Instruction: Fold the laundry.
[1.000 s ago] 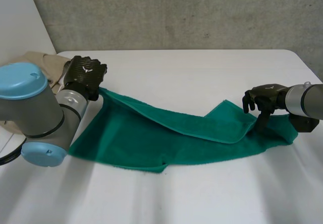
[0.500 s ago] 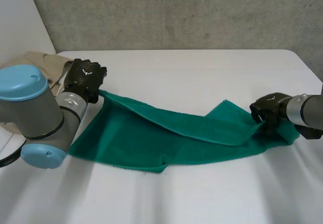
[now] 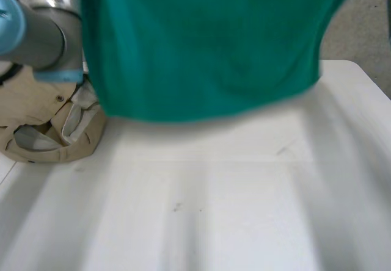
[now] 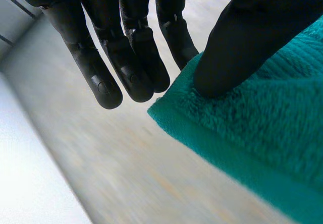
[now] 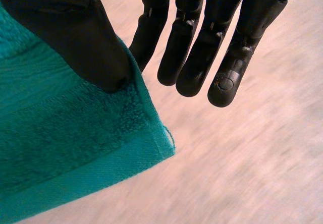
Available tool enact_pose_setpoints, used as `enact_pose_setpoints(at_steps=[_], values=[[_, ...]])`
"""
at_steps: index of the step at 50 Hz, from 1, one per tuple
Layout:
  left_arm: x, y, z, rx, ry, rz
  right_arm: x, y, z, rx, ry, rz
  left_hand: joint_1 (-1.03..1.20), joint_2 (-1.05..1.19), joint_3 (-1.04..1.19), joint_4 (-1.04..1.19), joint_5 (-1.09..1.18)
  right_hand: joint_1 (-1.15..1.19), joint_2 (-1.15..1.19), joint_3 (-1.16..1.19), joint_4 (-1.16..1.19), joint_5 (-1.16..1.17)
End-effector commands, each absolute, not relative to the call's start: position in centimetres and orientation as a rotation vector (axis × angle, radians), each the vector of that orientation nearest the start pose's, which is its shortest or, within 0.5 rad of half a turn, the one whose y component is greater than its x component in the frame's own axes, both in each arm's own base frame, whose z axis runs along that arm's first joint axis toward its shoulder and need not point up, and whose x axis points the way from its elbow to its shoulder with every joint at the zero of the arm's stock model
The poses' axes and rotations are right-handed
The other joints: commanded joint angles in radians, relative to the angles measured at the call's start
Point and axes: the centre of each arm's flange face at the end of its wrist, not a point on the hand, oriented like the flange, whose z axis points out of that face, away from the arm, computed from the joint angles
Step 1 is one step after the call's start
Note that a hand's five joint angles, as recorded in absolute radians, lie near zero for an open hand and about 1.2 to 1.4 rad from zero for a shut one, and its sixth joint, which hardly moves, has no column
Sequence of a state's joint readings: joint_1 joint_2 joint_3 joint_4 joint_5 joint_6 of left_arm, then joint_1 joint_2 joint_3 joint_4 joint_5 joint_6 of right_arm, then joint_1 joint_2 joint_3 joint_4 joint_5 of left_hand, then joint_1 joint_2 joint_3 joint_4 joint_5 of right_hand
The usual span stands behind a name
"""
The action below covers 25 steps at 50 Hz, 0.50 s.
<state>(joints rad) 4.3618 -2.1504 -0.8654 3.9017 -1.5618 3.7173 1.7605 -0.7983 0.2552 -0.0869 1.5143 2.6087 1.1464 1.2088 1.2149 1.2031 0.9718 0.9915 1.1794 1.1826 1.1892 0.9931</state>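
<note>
I see the green towel (image 3: 208, 45) hanging up in the air, over the far part of the white table (image 3: 244, 210) and close to my head camera. My left hand (image 4: 136, 57) pinches one corner of it. The thumb pushes down on the cloth and the fingers stay straight. My right hand (image 5: 202, 47) pinches another corner the same way. The left arm (image 3: 43, 33) is up beside the towel. A beige fabric bag lies open on the table under that arm.
</note>
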Motion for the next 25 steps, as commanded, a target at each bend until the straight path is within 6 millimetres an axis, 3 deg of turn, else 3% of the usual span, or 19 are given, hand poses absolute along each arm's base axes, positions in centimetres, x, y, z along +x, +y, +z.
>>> enact_pose_setpoints(at_steps=[1, 6, 10, 13, 15, 16, 19, 22, 25], values=[[-27.7, -38.5, 42.9, 0.352, 0.750, -2.890, 22.4, -42.8, 44.3, -0.557, 1.322, -3.041, 0.250, 0.187, 0.181, 0.193, 0.250, 0.405, 0.217, 0.214, 0.207, 0.229], [-27.4, -39.3, 38.8, 0.421, 0.939, -2.851, 22.8, -42.9, 41.5, -0.623, 1.484, -2.922, 0.250, 0.187, 0.181, 0.193, 0.250, 0.405, 0.217, 0.214, 0.207, 0.229], [-26.7, -39.9, 34.5, 0.475, 1.107, -2.775, 22.8, -43.4, 37.8, -0.701, 1.636, -2.804, 0.250, 0.187, 0.181, 0.193, 0.250, 0.405, 0.217, 0.214, 0.207, 0.229], [-26.2, -40.0, 30.3, 0.530, 1.262, -2.693, 22.9, -43.7, 33.8, -0.771, 1.771, -2.676, 0.250, 0.187, 0.181, 0.193, 0.250, 0.405, 0.217, 0.214, 0.207, 0.229], [-26.2, -39.8, 28.3, 0.558, 1.336, -2.654, 23.0, -43.7, 30.7, -0.822, 1.873, -2.569, 0.250, 0.187, 0.181, 0.193, 0.250, 0.405, 0.217, 0.214, 0.207, 0.229], [-26.3, -39.4, 25.6, 0.609, 1.430, -2.603, 23.0, -43.5, 29.5, -0.841, 1.910, -2.529, 0.250, 0.187, 0.181, 0.193, 0.250, 0.405, 0.217, 0.214, 0.207, 0.229], [-26.5, -38.6, 21.3, 0.717, 1.568, -2.525, 22.9, -42.9, 25.0, -0.916, 2.052, -2.373, 0.250, 0.187, 0.181, 0.193, 0.250, 0.405, 0.217, 0.214, 0.207, 0.229], [-26.7, -37.3, 18.5, 0.823, 1.674, -2.470, 22.8, -41.8, 21.5, -1.009, 2.146, -2.238, 0.250, 0.187, 0.181, 0.193, 0.250, 0.405, 0.217, 0.214, 0.207, 0.229], [-26.9, -36.2, 17.2, 0.885, 1.735, -2.436, 22.6, -40.9, 19.9, -1.065, 2.194, -2.156, 0.250, 0.187, 0.181, 0.193, 0.250, 0.405, 0.217, 0.214, 0.207, 0.229]])
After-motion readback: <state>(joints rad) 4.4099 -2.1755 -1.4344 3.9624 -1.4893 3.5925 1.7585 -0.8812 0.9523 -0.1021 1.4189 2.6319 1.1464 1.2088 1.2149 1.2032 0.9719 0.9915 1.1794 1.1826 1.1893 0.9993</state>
